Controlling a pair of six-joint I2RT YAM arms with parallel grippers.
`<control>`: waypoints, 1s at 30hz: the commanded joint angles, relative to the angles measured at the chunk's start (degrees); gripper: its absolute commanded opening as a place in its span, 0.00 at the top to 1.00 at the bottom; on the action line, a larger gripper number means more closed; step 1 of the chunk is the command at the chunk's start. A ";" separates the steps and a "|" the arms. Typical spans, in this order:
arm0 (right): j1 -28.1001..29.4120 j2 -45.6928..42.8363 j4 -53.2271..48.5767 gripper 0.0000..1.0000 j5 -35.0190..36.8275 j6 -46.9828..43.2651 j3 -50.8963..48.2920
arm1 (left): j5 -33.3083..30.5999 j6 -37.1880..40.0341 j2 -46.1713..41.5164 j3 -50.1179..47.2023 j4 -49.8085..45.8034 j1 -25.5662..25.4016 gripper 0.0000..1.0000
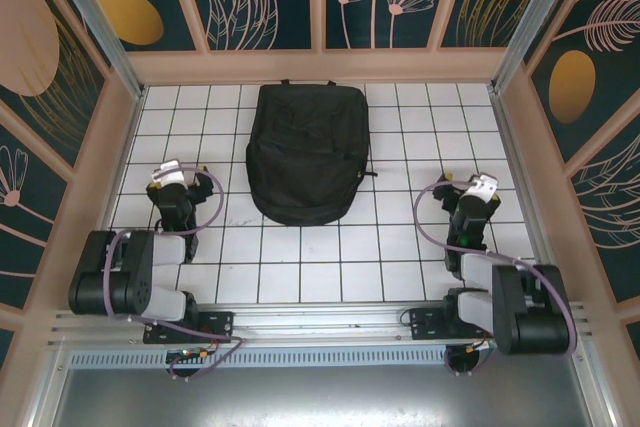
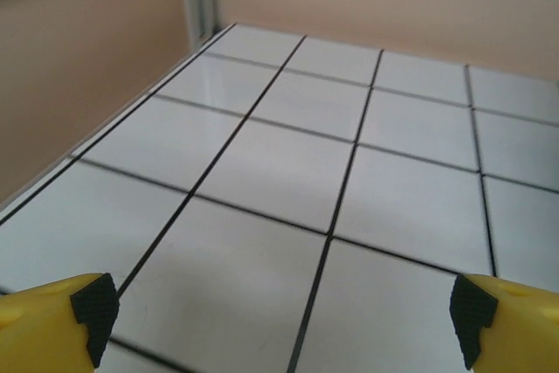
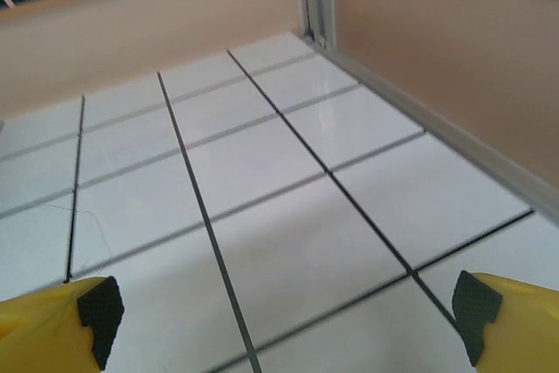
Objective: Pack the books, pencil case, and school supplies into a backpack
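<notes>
Top external, black backpack (image 1: pixel 307 152) flat on tiled table (image 1: pixel 400 247), left claw (image 2: pixel 283 312) and right claw (image 3: pixel 288 310) both spread wide, empty

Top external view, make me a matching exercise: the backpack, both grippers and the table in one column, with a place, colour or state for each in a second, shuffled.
Column one:
1. backpack
2. left gripper
3. right gripper
4. table

Column two:
A. white tiles with black lines
B. open, to the left of the backpack
C. black, lying flat mid-table toward the far wall
D. open, to the right of the backpack

Pairs: 1-C, 2-B, 3-D, 4-A
</notes>
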 commanded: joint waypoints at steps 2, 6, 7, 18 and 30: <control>-1.48 5.60 14.37 0.01 -5.79 -2.08 2.72 | 7.25 3.34 3.18 0.01 11.69 0.27 0.01; -3.70 18.03 29.24 0.01 -14.01 -3.31 1.63 | 7.25 3.44 3.54 0.12 12.22 0.27 0.01; -2.39 19.40 26.15 0.01 -14.16 -5.48 3.64 | 7.28 3.41 3.58 0.21 11.91 0.27 0.01; -0.38 18.25 19.97 0.01 -10.89 -6.42 6.29 | 10.07 5.19 3.23 0.03 11.87 -0.08 0.01; -3.73 18.35 16.43 0.01 -23.07 -7.01 8.08 | 8.59 4.28 3.51 0.48 11.36 0.19 0.01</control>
